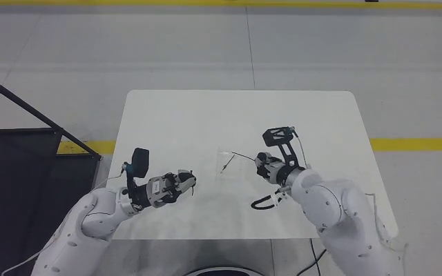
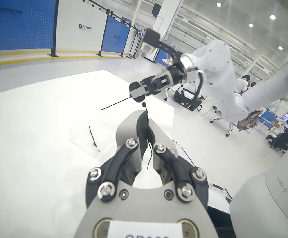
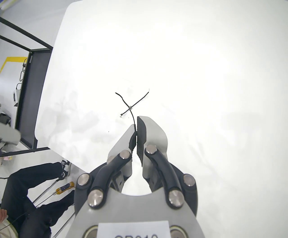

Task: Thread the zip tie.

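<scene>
Logos on bkgd panels (image 2: 86, 27), wrist label (image 2: 144, 229) cropped

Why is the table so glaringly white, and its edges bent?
Right wrist view: strong light washes the table nearly blank, leaving the held zip tie a dark line. Left wrist view: the wide lens bows the table edge; ceiling lamps glare. Top view: edges look straight.

A white table (image 1: 311, 117) with rounded corners stands on a pale grey floor (image 1: 207, 48) with faint seams. A yellow stripe (image 1: 407, 143) shows at 3 and 9 o'clock, on either side of the table; another runs along 12 o'clock. A black frame (image 1: 27, 186) stands at 8 o'clock. The left wrist view shows blue panels (image 2: 27, 24), a white pillar (image 2: 168, 20) and round ceiling lights (image 2: 273, 17).
</scene>
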`<state>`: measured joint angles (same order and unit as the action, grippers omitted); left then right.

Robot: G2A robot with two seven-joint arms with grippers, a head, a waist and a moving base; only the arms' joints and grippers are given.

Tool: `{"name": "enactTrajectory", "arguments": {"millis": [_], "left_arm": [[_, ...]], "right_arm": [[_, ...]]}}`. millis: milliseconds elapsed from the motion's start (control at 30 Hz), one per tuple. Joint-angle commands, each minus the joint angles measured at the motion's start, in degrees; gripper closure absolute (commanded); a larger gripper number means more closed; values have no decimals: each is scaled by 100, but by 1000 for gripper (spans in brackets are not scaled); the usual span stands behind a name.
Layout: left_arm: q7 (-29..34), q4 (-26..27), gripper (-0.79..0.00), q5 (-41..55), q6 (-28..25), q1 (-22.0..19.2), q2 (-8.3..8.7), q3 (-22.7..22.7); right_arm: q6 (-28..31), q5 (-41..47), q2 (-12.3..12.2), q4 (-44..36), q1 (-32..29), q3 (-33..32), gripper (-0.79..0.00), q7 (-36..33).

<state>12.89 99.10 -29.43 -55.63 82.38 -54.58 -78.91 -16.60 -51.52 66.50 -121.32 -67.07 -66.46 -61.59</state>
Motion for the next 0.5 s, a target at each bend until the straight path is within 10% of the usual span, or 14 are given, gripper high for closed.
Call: {"name": "enactTrajectory", "arguments": {"millis": [0,467], "left_arm": [[134,-142,0,43,-64,-73,1,83],[559,-412,0,345,-237,-450,-6,457]], "right_arm": [[225,-81,-44,-401,-389,-153,0,120],[1675,-20,-199,-1332,-1722,-676,0,838]]}}
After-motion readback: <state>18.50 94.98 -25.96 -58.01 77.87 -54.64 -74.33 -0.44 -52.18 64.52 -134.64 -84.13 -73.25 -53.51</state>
